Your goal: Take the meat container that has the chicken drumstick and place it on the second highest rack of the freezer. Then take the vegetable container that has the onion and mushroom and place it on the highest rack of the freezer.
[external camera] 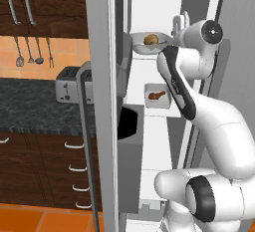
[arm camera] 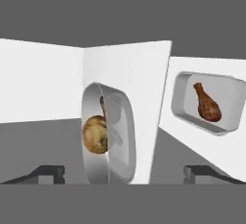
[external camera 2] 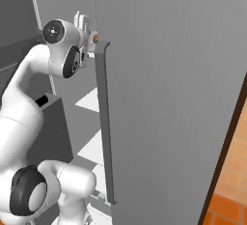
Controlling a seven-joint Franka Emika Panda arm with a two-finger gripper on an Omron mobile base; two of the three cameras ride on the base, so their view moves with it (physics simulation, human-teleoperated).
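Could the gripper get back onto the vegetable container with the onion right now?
Probably yes. The gripper is open, its finger tips drawn back short of the vegetable container on the freezer's highest rack, and nothing sits between them. The drumstick tray lies on the shelf below, out of the way.

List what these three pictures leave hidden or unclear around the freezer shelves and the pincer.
- Mushroom: in the hand view, a dark sliver behind the onion in the vegetable container; its shape cannot be made out.
- Shelves in the right base view: mostly hidden by the grey freezer door.
- Pincer: in the left base view the arm's wrist covers it; its open tips show in the hand view.
- Meat container: right edge hidden by the arm in the left base view.
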